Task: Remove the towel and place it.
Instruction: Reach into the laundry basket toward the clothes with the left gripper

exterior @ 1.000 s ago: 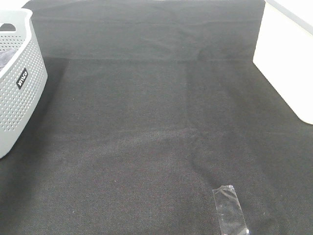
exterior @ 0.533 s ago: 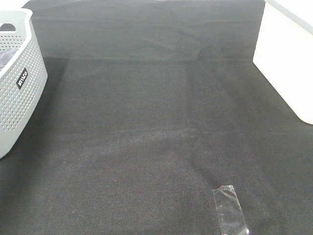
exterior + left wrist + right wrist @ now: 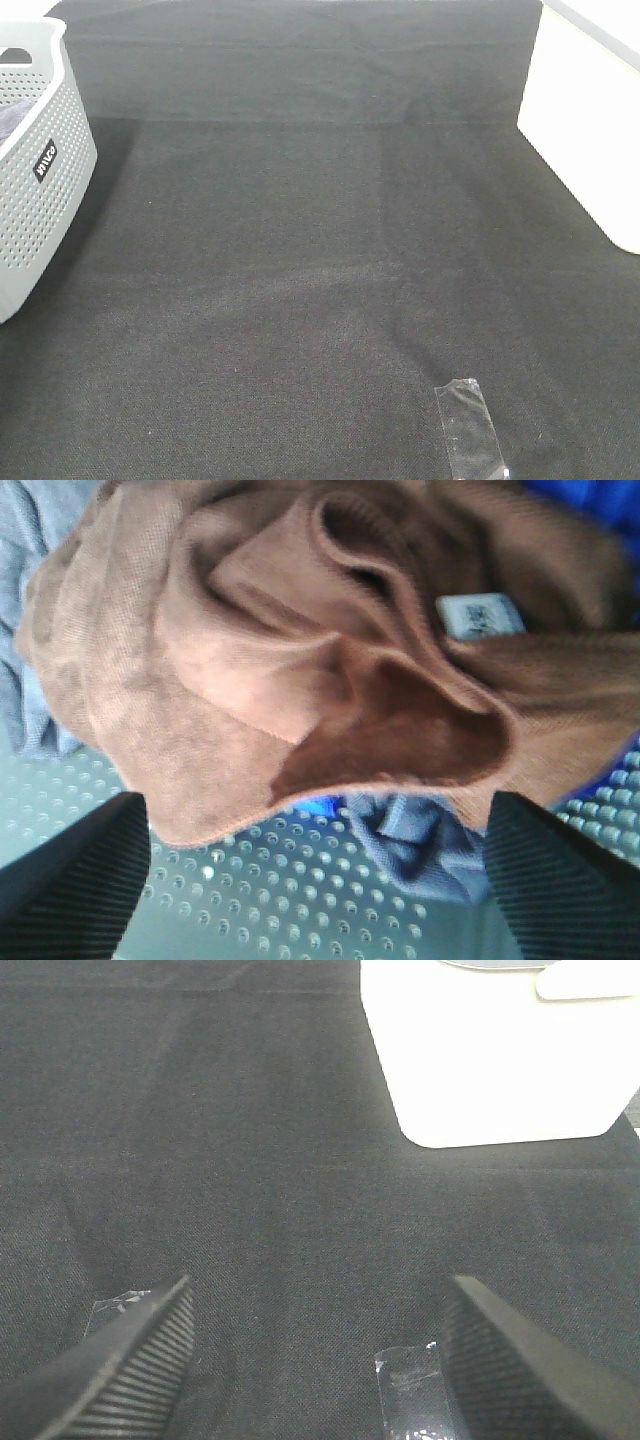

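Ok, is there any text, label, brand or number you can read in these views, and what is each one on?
Black label on the grey perforated basket: white capital letters, tilted, too small to read reliably.
White tag on the brown towel: dark print, too blurred to read.
Clear tape strip and white box: no text visible.

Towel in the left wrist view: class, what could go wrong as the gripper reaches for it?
1. The grey cloth peeks out beneath the towel; the open left gripper might pinch both.
2. The towel is bunched in folds; gripping one fold might let it slip or snag on the basket.
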